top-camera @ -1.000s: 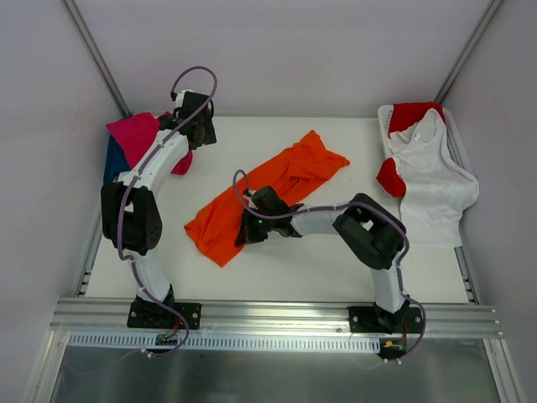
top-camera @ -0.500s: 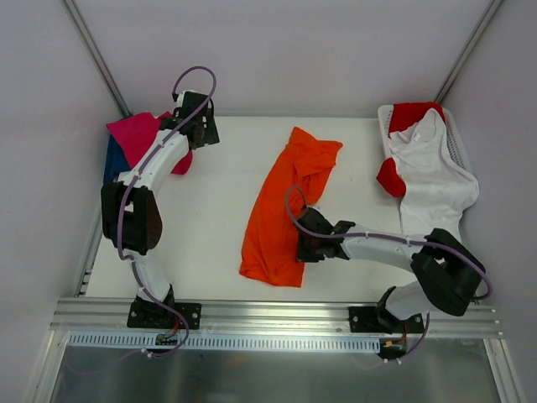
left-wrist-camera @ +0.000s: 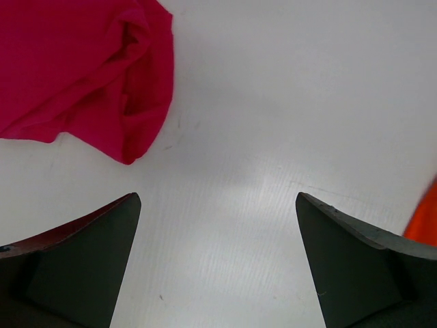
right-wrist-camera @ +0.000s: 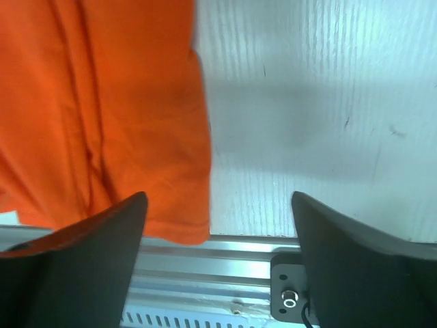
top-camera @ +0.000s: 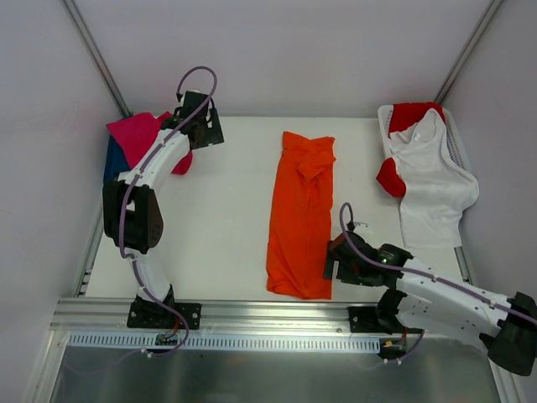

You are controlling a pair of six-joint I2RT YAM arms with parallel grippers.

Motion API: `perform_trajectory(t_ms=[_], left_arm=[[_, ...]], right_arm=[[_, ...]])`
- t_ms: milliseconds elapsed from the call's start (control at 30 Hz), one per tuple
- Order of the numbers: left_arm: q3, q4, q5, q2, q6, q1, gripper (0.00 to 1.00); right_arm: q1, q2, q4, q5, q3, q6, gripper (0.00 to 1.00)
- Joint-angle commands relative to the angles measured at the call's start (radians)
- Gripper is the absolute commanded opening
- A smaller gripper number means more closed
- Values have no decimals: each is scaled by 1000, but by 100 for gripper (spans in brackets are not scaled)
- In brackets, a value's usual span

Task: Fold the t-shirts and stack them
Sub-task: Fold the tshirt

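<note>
Much of the laundry is only partly visible: the blue shirt (top-camera: 113, 164) is a narrow strip showing from under the pink shirt (top-camera: 138, 134) at the far left of the table (top-camera: 226, 227), with the left arm crossing over both. The red shirt (top-camera: 417, 113) lies mostly beneath the white shirt (top-camera: 432, 180), which also covers most of the basket (top-camera: 458, 141) at the far right. The left wrist view cuts the pink shirt (left-wrist-camera: 75, 68) off at the top and left and catches only a sliver of the orange shirt (left-wrist-camera: 425, 219) at its right edge. The right wrist view takes in just the near right corner of the orange shirt (right-wrist-camera: 102, 102). The right arm's elbow runs out of the top view at the lower right. The orange shirt (top-camera: 300, 220) lies in the middle of the table as a long narrow band running from far to near, creased lengthwise, with a bunched fold at its far end and its near hem at the table's edge by the rail (top-camera: 268, 315). The left gripper (top-camera: 201, 126) hangs near the pink shirt, its fingers wide apart over bare table with nothing between them (left-wrist-camera: 218, 198). The right gripper (top-camera: 340, 260) sits low just beside the orange shirt's near right corner, fingers likewise spread and holding nothing (right-wrist-camera: 218, 198)
</note>
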Motion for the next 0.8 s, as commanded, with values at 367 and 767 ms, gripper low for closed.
perform_trajectory(t_ms=[367, 767], left_arm=[[396, 180, 969, 351, 31, -195, 57], [584, 253, 1040, 655, -61, -268, 0]], right_arm=[[20, -14, -99, 213, 266, -95, 100], [23, -29, -91, 217, 212, -48, 99]])
